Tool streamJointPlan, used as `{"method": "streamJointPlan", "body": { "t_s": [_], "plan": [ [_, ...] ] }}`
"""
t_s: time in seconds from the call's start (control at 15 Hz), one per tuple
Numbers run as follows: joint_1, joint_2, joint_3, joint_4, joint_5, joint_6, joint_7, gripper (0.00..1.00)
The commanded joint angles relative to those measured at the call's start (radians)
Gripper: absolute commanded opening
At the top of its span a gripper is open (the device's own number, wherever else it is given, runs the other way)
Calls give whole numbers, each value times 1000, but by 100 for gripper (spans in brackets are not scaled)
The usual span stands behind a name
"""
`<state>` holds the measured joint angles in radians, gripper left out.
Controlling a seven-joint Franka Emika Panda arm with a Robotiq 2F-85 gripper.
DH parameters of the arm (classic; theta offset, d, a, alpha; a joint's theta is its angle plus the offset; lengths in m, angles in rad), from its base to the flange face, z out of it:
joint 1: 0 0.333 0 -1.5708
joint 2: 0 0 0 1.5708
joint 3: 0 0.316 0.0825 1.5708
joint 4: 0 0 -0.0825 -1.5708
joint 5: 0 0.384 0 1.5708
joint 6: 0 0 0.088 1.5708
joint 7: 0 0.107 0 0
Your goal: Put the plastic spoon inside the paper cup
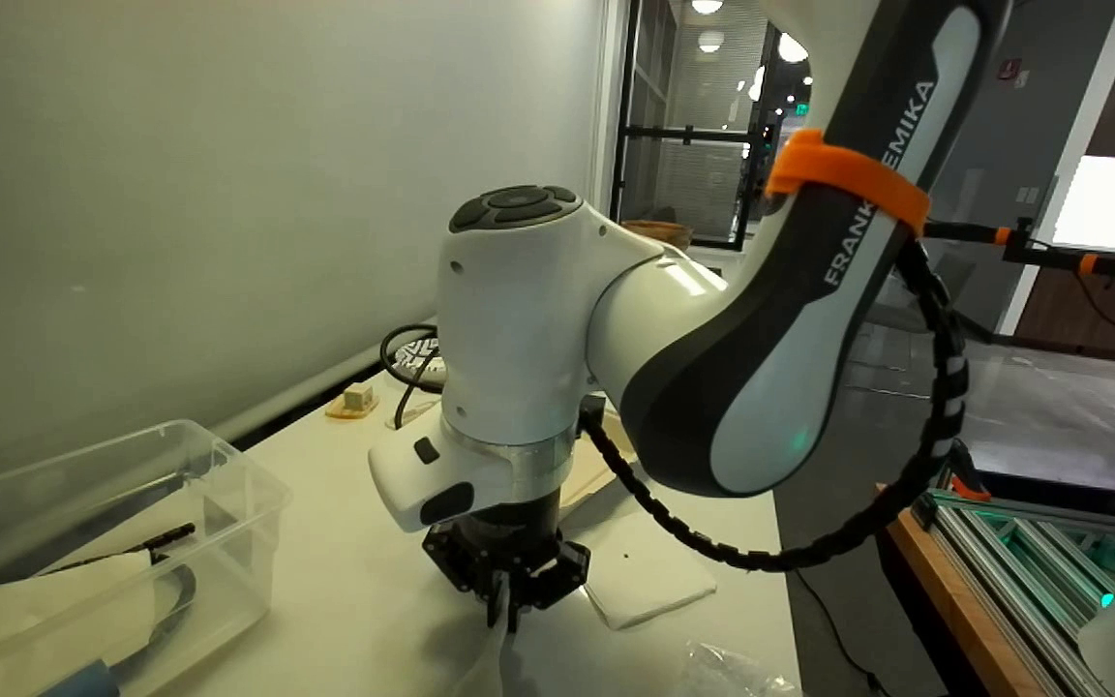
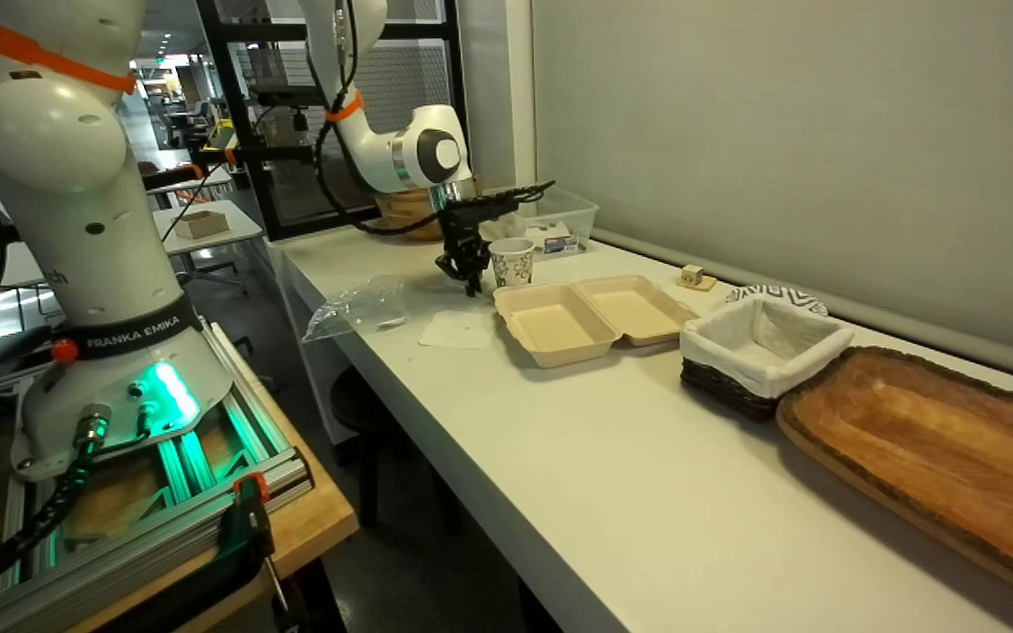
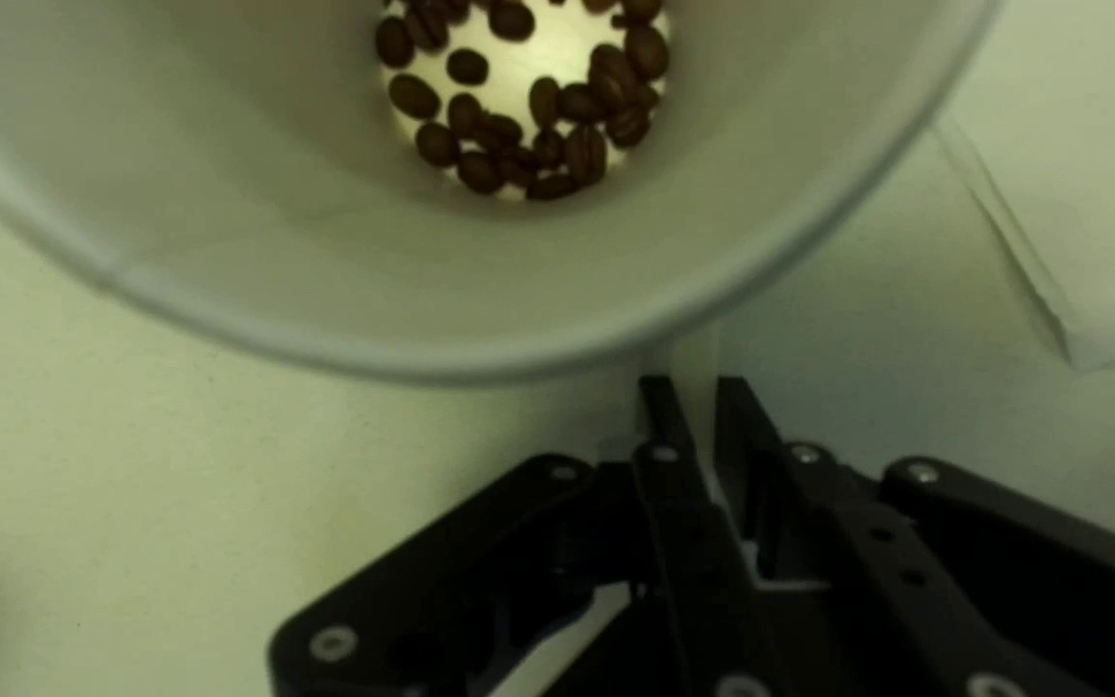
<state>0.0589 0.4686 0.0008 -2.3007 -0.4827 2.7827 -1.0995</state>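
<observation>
The white paper cup [image 2: 512,264] stands upright on the table, with printed marks on its side. In the wrist view the cup's wide mouth [image 3: 257,281] fills the top, with several brown beans at its bottom. My gripper [image 3: 693,381] is shut on the pale plastic spoon [image 3: 699,411], whose strip runs between the fingertips and passes behind the cup's rim. In an exterior view the gripper [image 1: 501,620] points down and the spoon [image 1: 488,668] extends toward the lower edge. In an exterior view the gripper [image 2: 473,286] is beside the cup, low over the table; the spoon is not discernible there.
A beige food tray [image 2: 559,330] lies open near the cup. A white napkin [image 1: 649,586] and a clear plastic bag [image 2: 361,308] lie near the gripper. A clear plastic bin [image 1: 238,542] stands by the wall. A lined basket [image 2: 757,343] and wooden tray [image 2: 937,422] stand farther along.
</observation>
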Motion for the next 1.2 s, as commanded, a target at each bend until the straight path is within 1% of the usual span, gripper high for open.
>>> {"method": "streamJointPlan", "body": {
  "t_s": [0.0,0.07,0.13,0.4,0.53,0.73,0.87,0.93,1.13],
  "plan": [
    [6,1,7,4,-19,-8,24,3],
    [20,-15,-1,0,-21,-22,49,3],
    [27,-46,5,-13,-9,-38,70,3],
    [27,-176,74,-60,69,-106,157,3],
    [46,-256,88,-70,75,-192,224,3],
    [74,-382,95,-71,15,-374,305,3],
    [82,-453,102,-51,-41,-491,333,3],
    [82,-482,104,-31,-90,-546,344,3],
    [61,-519,101,25,-212,-642,349,3]
  ]
}}
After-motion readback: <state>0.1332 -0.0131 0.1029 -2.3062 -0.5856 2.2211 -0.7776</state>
